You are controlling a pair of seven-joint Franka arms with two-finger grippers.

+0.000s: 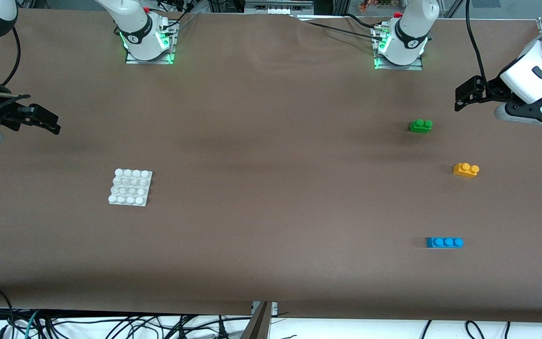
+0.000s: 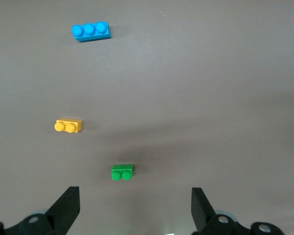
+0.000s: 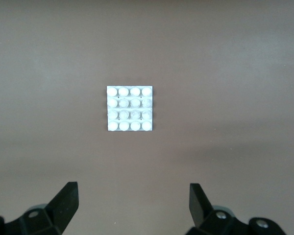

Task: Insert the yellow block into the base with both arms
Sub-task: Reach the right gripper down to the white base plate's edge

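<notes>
Nearest the front camera: blue three-stud brick (image 1: 444,242), flat on the brown worktop (image 1: 271,188) toward the left arm's end, long axis running along the worktop's length.

Base (image 1: 131,187): flat white square plate, 4x4 round studs facing up, toward the right arm's end, well apart from all bricks. Nothing on it, nothing touching it.

Yellow block (image 1: 466,170): small yellow-orange brick, two round studs on top, upright, sitting on the worktop toward the left arm's end. Farther from the camera than the blue brick, nearer than the green brick (image 1: 420,125). Long axis roughly along the worktop's length, slightly skewed; its two studs line up along that axis. Bare worktop all round it, no brick touching it, nothing over it.

Green two-stud brick: farthest of the three, studs up, separate from the yellow block.

Left hand (image 1: 462,100): up in the air at the left arm's end of the worktop, near the green brick, fingers (image 2: 66,208) spread wide apart, holding nothing.

Right hand (image 1: 50,123): in the air at the right arm's end, base in its wrist view, fingers (image 3: 64,203) wide apart, empty.
</notes>
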